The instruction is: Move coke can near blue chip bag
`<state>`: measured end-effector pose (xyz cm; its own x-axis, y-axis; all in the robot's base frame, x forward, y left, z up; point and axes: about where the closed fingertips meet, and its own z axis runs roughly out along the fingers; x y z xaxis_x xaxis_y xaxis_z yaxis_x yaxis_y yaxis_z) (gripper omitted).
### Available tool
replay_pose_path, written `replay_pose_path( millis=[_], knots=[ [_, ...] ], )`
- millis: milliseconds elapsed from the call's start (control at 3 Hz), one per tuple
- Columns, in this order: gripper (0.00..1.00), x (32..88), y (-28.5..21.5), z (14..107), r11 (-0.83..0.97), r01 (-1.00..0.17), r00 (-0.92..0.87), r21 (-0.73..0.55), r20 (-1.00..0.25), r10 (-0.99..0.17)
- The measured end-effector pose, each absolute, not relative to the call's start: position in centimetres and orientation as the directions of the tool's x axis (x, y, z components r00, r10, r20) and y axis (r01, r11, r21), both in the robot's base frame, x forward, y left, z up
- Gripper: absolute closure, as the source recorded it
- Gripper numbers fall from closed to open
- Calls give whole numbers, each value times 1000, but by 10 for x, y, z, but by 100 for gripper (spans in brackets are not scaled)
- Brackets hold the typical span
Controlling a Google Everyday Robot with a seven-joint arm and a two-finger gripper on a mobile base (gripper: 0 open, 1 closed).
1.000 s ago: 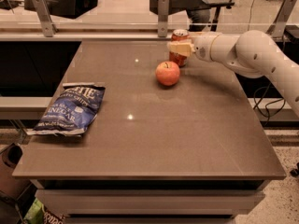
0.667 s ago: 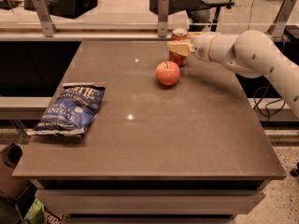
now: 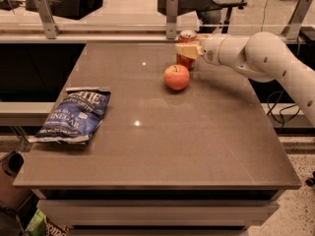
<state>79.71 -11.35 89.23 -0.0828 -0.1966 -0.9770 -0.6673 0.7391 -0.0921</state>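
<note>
The coke can [image 3: 185,61], red with a silver top, stands upright near the table's far edge, right of centre. My gripper [image 3: 187,50] reaches in from the right and is shut on the can's upper half, with one cream finger [image 3: 186,50] across its front. The can's base looks to be on the table. The blue chip bag [image 3: 75,115] lies flat near the table's left edge, far from the can.
A red-orange apple [image 3: 176,77] sits just in front of and left of the can. The brown table [image 3: 162,146] has metal posts [image 3: 171,16] and a rail along its far edge. My arm [image 3: 266,58] spans the far right corner.
</note>
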Motion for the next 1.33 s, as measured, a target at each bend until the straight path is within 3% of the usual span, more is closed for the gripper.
replay_pose_path(
  millis=[1333],
  knots=[
    [100,752,-130,959,706,-689,-31,-162,-967,-253]
  ],
)
